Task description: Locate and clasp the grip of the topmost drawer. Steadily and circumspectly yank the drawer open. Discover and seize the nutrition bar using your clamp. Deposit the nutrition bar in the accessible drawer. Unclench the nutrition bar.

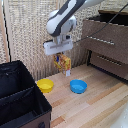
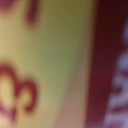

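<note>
Holding the nutrition bar (image 1: 62, 63), the pincer (image 1: 60, 53) hangs above the wooden tabletop (image 1: 100, 102), closed on the packet's upper edge so that the bar dangles upright beneath it, clear of the surface. You can check the grip in the wrist view: orange-yellow wrapper with red-brown print (image 2: 45, 65) fills almost the whole picture, blurred from closeness.

The topmost drawer (image 1: 102, 36) stands pulled out from the dark dresser at the exterior view's right, its silver handle (image 1: 98, 40) facing the arm; the lower drawer (image 1: 111, 64) looks shut. Judged from this, opening and seizing are done, and the carry to the drawer is the step in hand.

A yellow bowl (image 1: 45, 85) and a blue bowl (image 1: 78, 86) sit on the tabletop below the bar, near but apart. A black bin (image 1: 17, 95) fills the exterior view's lower left.

Next move: you need to raise the bar above the drawer front, travel toward the exterior view's right, centre over the opening, lower, then release. Watch the dangling lower edge against the drawer front.
</note>
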Motion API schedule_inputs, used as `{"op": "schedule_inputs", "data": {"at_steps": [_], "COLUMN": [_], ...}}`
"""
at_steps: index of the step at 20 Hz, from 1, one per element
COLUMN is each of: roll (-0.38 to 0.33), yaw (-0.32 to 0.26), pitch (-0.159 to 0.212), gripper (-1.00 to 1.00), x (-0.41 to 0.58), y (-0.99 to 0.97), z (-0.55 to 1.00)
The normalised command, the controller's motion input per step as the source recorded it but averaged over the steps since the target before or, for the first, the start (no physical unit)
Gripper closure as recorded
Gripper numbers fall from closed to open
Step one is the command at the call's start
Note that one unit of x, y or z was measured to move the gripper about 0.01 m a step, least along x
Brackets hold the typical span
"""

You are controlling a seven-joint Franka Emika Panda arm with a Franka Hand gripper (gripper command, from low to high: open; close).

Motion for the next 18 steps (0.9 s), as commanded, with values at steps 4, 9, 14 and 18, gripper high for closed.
{"op": "schedule_inputs", "data": {"at_steps": [4,9,14,18], "roll": [0.011,0.041,0.073,0.06], "yaw": [-0.113,-0.123,-0.061,-0.025], "pitch": [0.06,0.041,0.043,0.038], "gripper": [1.0,1.0,1.0,1.0], "x": [0.021,0.001,0.031,0.129], "y": [0.0,0.0,-0.01,-0.03], "z": [0.99,0.98,0.93,0.97]}}
